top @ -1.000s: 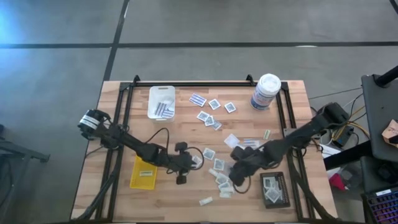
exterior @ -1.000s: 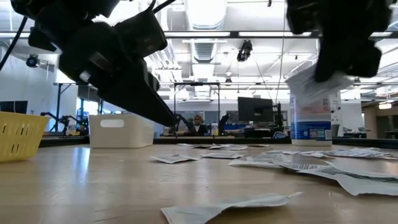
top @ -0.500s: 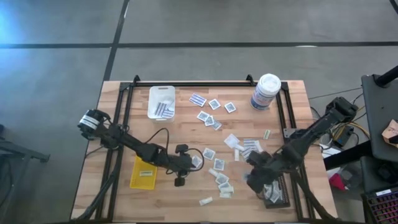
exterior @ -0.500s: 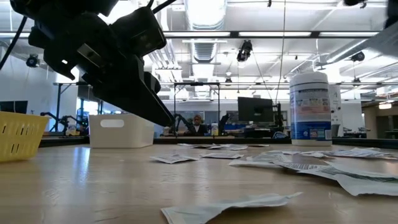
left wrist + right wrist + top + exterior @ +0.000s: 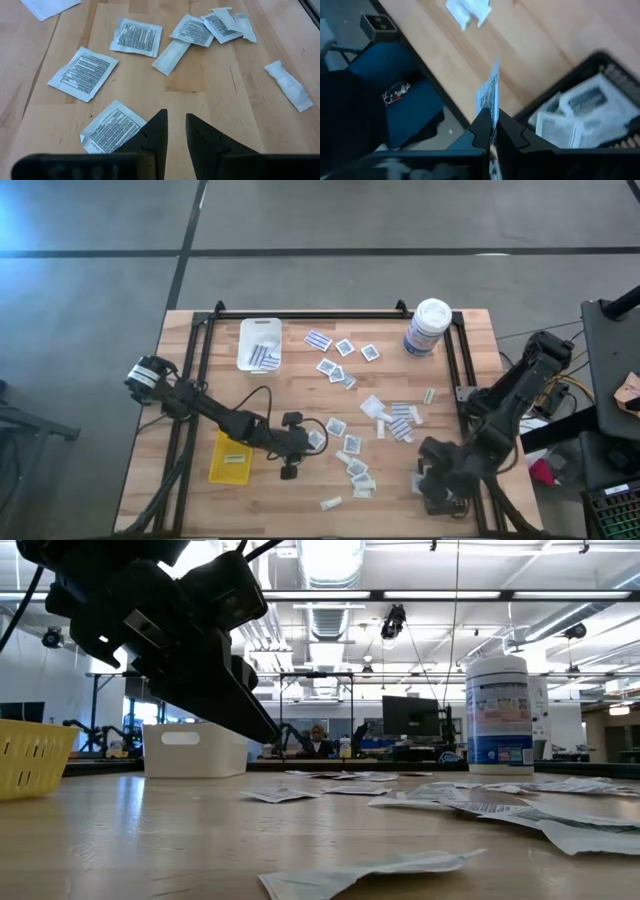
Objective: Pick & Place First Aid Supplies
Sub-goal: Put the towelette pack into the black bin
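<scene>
My left fingers (image 5: 175,131) hung slightly parted over a printed white packet (image 5: 112,132) amid supplies scattered on the tabletop (image 5: 300,375), while my right fingers (image 5: 491,129) pinched another packet (image 5: 489,100) edge-up above the black tray (image 5: 600,107).

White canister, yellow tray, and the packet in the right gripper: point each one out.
White canister (image 5: 428,327), high view, on its round lid.
Yellow tray (image 5: 222,468), high view, on its rim.
Packet in the right gripper (image 5: 489,96), right wrist view, on its printed face above the fingers.
</scene>
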{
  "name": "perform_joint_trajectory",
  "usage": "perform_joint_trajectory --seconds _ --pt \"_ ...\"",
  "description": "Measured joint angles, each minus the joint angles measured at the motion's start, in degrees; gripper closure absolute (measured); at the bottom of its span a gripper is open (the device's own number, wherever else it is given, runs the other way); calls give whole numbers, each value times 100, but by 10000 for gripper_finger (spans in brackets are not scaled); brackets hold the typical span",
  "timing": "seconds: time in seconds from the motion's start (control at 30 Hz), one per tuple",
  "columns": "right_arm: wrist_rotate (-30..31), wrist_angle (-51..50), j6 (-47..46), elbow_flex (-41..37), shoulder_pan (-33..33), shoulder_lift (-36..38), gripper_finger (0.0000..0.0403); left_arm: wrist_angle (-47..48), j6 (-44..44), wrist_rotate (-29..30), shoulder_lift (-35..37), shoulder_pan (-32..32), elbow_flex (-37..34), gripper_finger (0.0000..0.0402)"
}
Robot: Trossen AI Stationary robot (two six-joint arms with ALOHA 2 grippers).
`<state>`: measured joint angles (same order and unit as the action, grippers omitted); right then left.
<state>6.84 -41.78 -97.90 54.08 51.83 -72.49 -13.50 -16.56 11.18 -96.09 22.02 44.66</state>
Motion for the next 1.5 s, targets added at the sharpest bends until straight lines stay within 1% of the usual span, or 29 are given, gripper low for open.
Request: perform_joint_trajectory --seconds 0.23,0.5,0.63,0.8,0.87,0.97,1.03,1.17,1.5 --pt "5 -52 -816 -82 468 0 394 0 -11 0 0 0 0 323" --pt "-134 -625 -1847 -87 899 0 394 2 -17 0 0 0 0 323" --pt "-130 -625 -1915 -96 936 -10 394 2 -16 0 0 -1 0 323" --pt "-154 -619 -1915 -101 933 -213 394 3 -17 0 0 0 0 323" --pt "-322 -611 -1923 -101 933 -356 394 7 -28 0 0 0 0 323" --pt "-729 -596 -2033 -101 933 -562 394 23 -33 0 0 0 0 323" --pt "-865 -563 -2066 -101 936 -686 394 27 -35 0 0 0 0 323" --pt "-880 -358 -2055 -101 942 -795 394 40 -35 1 2 -2 0 323" --pt "-847 -323 -2147 -101 940 -820 389 33 -35 2 2 -2 0 323"
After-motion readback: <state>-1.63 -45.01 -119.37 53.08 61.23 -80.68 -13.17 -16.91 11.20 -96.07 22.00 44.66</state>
